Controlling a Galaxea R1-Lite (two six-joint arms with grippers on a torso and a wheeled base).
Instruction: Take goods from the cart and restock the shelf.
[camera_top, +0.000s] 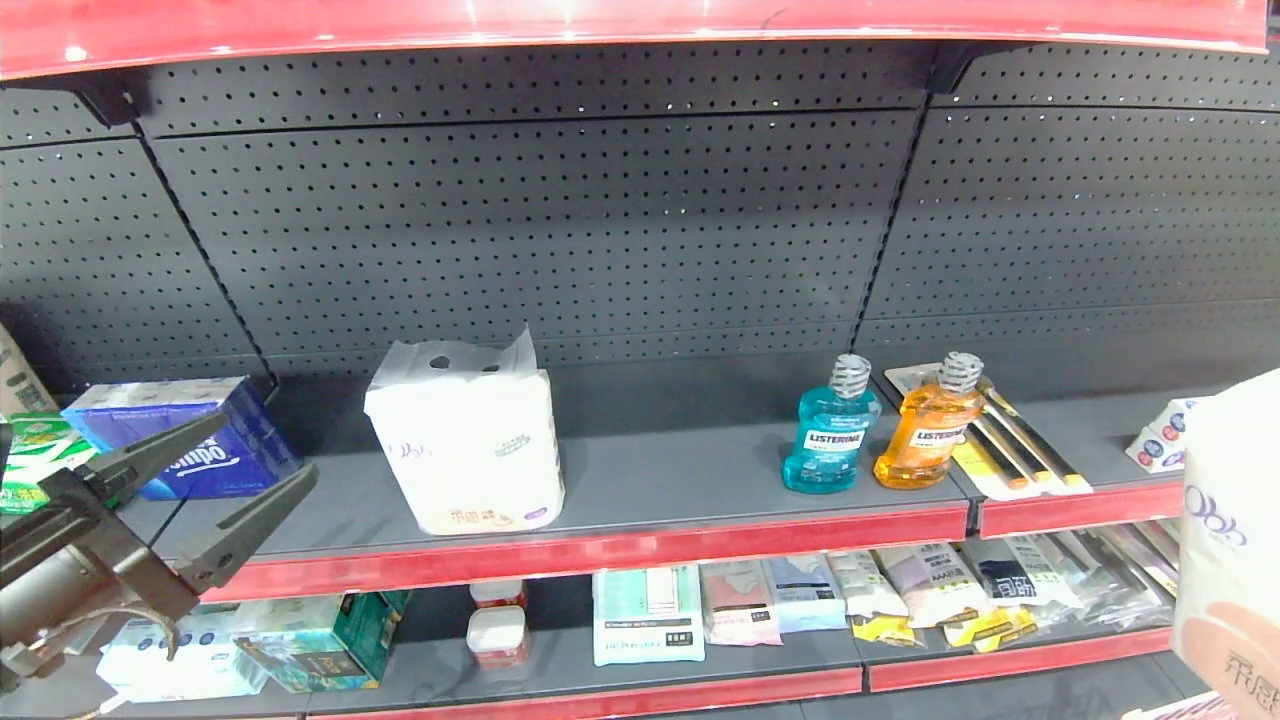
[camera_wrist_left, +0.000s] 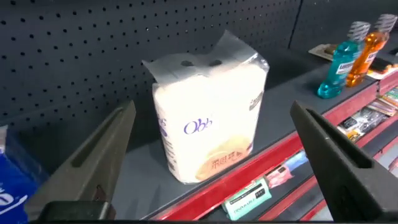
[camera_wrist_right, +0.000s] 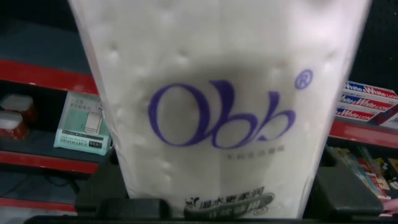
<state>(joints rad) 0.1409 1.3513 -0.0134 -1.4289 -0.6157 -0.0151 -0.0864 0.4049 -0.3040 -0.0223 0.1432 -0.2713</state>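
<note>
Nearest, the right pincer (camera_wrist_right: 224, 198) was clamped on the held tissue pack (camera_top: 1228, 540), off the shelf (camera_top: 680, 480) at 4 o'clock in the head view. The left pincer (camera_top: 270, 442) was spread wide, empty, at 8 o'clock. Farther on, the shelved tissue pack (camera_top: 465, 450) stood upright on the shelf, with the blue bottle (camera_top: 832, 432) and orange bottle (camera_top: 925, 430) at its 3 o'clock.

Your left gripper (camera_top: 270, 443) shows as a dark grey metal block with two long, tapering wedge fingers (camera_top: 250, 525), each grooved along its side; a thin cable (camera_top: 172, 635) loops beneath it
</note>
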